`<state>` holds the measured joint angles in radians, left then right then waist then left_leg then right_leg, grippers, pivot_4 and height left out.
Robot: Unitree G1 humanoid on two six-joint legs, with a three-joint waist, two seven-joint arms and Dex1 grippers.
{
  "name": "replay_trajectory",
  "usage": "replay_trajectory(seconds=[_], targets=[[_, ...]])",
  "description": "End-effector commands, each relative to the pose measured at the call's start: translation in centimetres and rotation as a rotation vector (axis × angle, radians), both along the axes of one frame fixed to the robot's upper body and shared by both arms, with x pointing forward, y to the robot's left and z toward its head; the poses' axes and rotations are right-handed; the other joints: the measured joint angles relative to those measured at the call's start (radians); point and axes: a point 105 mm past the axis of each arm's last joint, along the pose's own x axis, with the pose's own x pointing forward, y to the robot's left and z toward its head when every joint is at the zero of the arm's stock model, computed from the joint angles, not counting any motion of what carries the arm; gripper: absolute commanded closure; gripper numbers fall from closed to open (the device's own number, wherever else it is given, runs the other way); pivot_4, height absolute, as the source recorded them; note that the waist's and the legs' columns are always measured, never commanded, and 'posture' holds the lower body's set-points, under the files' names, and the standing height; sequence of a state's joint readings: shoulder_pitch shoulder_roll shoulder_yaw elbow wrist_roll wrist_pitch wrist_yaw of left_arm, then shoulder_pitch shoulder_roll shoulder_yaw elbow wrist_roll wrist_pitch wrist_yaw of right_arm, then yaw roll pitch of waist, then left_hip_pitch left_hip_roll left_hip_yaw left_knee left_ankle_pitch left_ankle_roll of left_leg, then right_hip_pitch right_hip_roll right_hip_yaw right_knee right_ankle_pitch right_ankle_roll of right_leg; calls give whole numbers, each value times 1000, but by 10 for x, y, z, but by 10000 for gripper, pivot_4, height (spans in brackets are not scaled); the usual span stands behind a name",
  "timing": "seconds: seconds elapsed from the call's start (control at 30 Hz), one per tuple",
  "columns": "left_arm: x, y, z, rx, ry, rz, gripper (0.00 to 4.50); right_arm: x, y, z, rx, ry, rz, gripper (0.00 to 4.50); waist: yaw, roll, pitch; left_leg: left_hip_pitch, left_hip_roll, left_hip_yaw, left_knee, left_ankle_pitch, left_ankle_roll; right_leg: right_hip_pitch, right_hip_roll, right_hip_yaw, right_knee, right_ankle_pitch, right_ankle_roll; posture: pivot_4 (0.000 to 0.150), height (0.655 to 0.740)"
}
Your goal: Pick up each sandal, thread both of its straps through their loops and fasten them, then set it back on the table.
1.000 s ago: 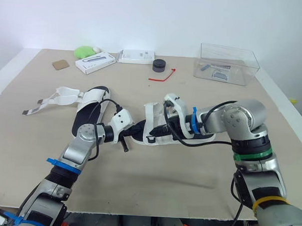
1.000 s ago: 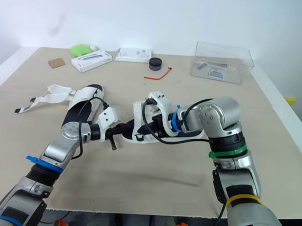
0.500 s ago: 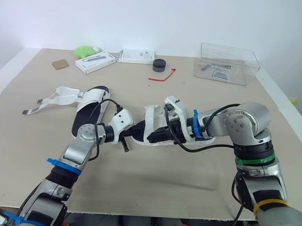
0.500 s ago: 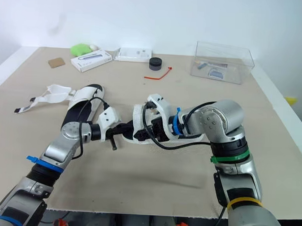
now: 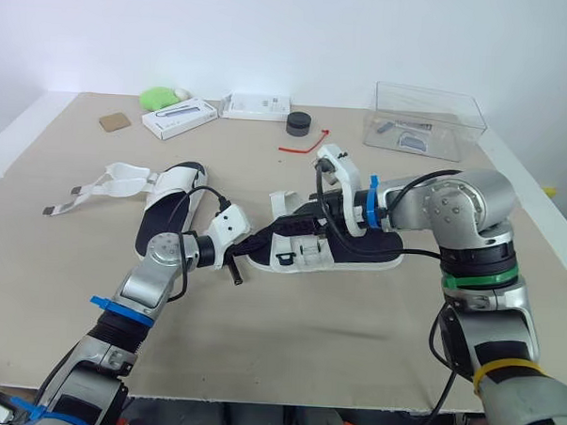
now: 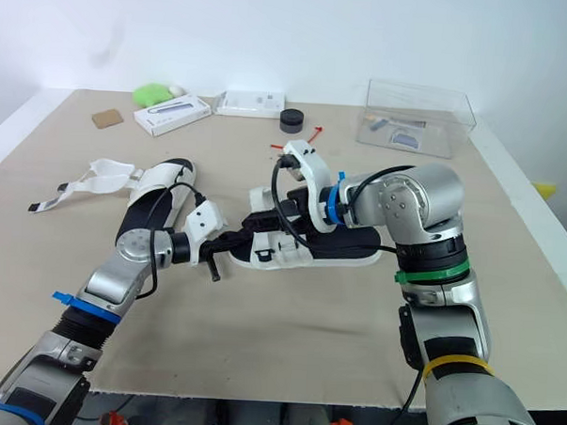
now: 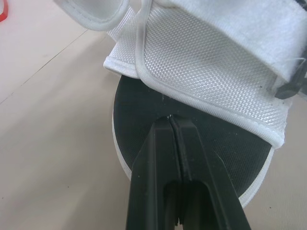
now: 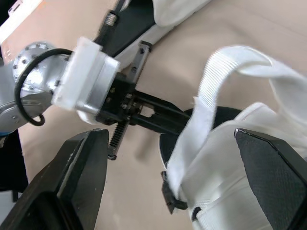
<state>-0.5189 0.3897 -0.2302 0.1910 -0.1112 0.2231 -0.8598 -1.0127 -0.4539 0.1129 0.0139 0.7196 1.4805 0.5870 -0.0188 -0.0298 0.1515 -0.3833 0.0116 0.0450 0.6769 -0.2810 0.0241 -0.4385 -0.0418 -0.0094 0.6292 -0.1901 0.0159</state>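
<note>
Left eye view: sandal (image 5: 357,250) lengthwise left-right

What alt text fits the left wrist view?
The left gripper, black fingers closed, lies over the sandal and its black sole. White woven straps cross the sole beyond it, with the tan table alongside.

Middle sandal (image 5: 336,252) sits flat on its sole mid-table: black footbed, white sole, white straps sticking up. Second sandal (image 5: 167,207) lies left, slightly farther, its loose straps (image 5: 104,185) trailing leftward.
</note>
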Motion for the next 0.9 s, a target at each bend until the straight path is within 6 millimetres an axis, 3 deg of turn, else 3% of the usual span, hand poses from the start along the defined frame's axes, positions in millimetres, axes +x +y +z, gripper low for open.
replay_trajectory(seconds=[0.03,0.27,0.83,0.9], targets=[[-11,5,-42,92,135,10,45000,-1,6,12,28,-31,24,12569,0,0,0,0,0,0,0,0,0,0,0,0,0,0,0,1500,7400],[-10,7,-42,93,135,15,45000,-2,5,-6,6,37,9,43971,0,0,0,0,0,0,0,0,0,0,0,0,0,0,0,1500,7400],[-11,6,-43,99,139,6,45000,-26,0,-38,-46,35,38,44548,-1,1,0,0,0,-1,0,0,0,0,1,0,0,0,-1,1500,7400],[-12,6,-43,101,140,2,45000,-33,1,-36,-48,-5,66,38333,-1,1,0,0,0,-2,0,0,0,0,1,-1,0,0,-1,1500,7400]])
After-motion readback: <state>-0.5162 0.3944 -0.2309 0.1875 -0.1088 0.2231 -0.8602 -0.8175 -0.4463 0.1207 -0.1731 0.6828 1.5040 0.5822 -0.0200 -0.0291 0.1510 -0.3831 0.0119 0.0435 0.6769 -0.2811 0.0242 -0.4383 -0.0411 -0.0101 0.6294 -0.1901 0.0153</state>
